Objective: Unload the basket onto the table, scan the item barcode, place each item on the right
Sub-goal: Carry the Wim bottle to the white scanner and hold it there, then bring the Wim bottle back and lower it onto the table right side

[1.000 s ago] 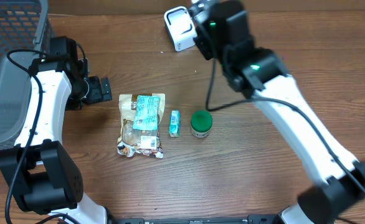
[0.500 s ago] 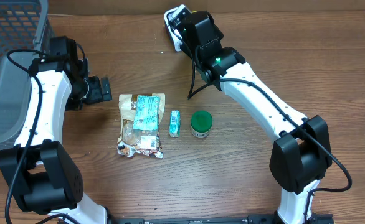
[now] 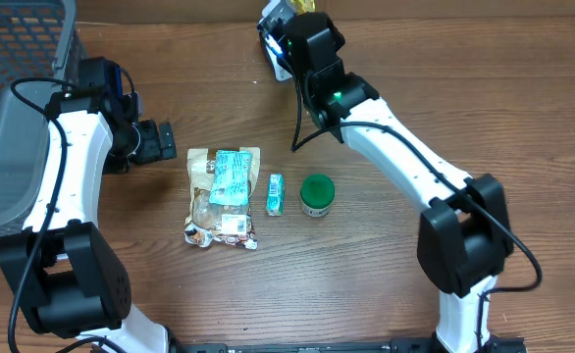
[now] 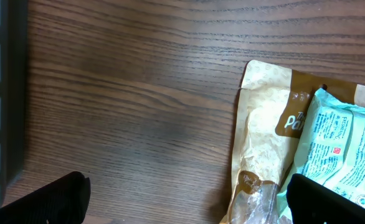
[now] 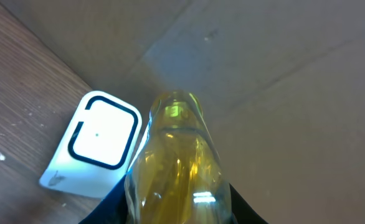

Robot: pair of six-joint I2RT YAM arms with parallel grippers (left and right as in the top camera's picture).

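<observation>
The item is a clear bottle of yellow liquid (image 5: 176, 162). My right gripper (image 5: 173, 214) is shut on it, with a dark finger on each side. The bottle points toward the back wall, just right of the white barcode scanner (image 5: 95, 146), whose dark-framed window faces up. From overhead, the right gripper (image 3: 295, 27) sits at the table's far edge over the scanner (image 3: 271, 44), and the arm mostly hides the bottle. My left gripper (image 3: 162, 142) is open above bare wood, left of a tan snack bag (image 4: 263, 143). Nothing is between its fingers (image 4: 52, 199).
A snack bag with a teal label (image 3: 224, 196), a small teal box (image 3: 275, 193) and a green-lidded jar (image 3: 316, 195) lie in a row mid-table. A grey mesh basket (image 3: 13, 98) stands at the left edge. A cardboard wall runs behind the scanner.
My right arm has swung round and carried the bottle back and slightly left, over the scanner. The left arm and the table items have not moved.
</observation>
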